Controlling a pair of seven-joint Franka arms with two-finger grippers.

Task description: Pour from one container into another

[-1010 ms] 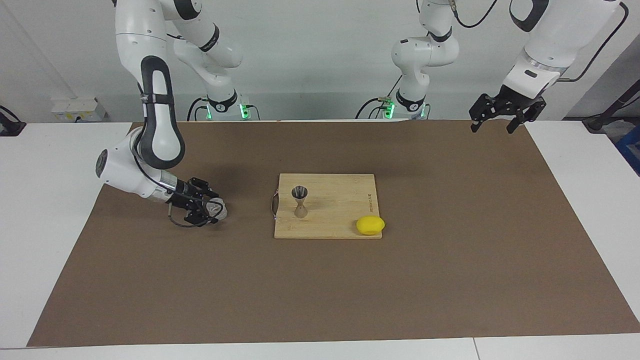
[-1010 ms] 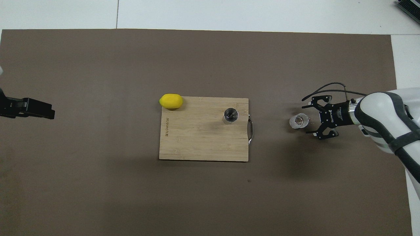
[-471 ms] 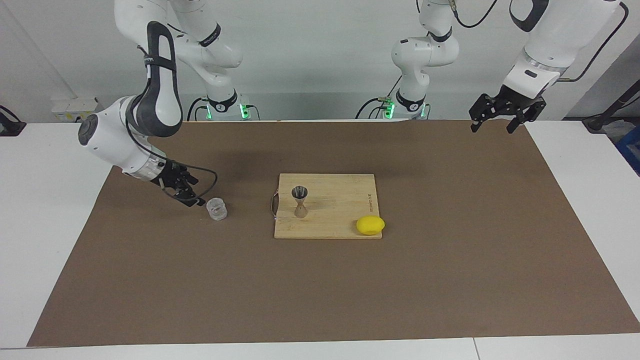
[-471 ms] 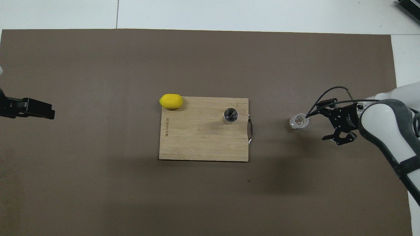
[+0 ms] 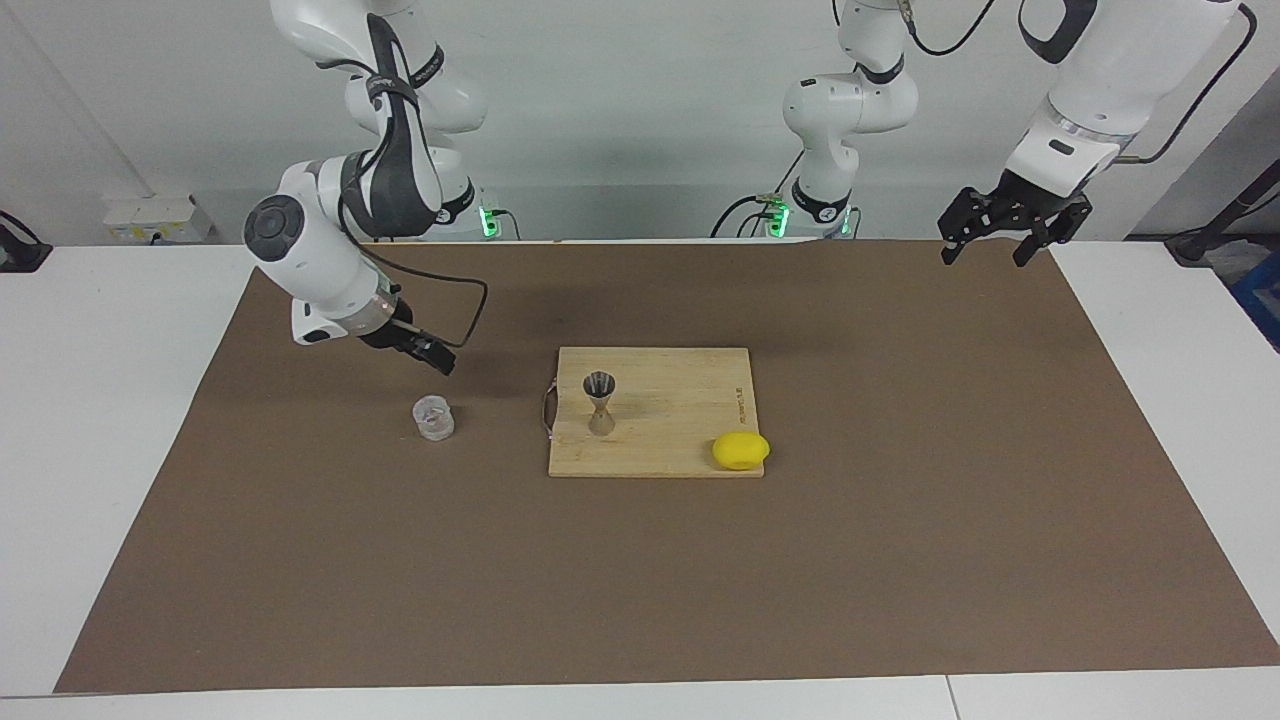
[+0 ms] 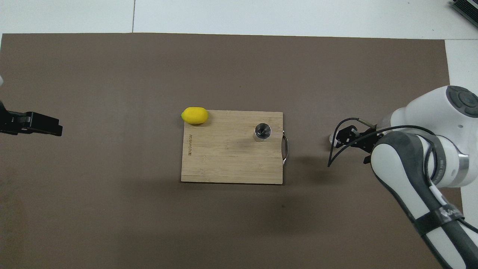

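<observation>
Two arms: right one active, left one waiting.
Mat (image 5: 900, 520): brown sheet covering the table, everything stands on it.
Cutting board (image 5: 680, 440): wooden, mid-mat; the landmark for the rest.
Right gripper (image 5: 428, 352): a second ago it sat low around the clear cup with fingers spread; now it has lifted and pulled back toward the robots, empty. It hangs over bare mat off the board's handle end, toward the right arm's end of the table. Its fingers are seen edge-on and partly hidden, so the views do not show the gap; by its setting it stands fully spread.
Left gripper (image 5: 1003, 232): unchanged, waiting high over the middle of the mat's edge at the left arm's end, fingers apart, holding nothing.
Lemon (image 5: 741, 451): on the board's corner farthest from the robots, left arm's end.
Clear cup (image 5: 433, 417): upright on the mat beside the board's handle end, released; below the right gripper and apart from it.
Jigger (image 5: 600, 400): upright on the board near the handle.
Meaning: cup set down and let go, arm retreating; pour looks finished.
</observation>
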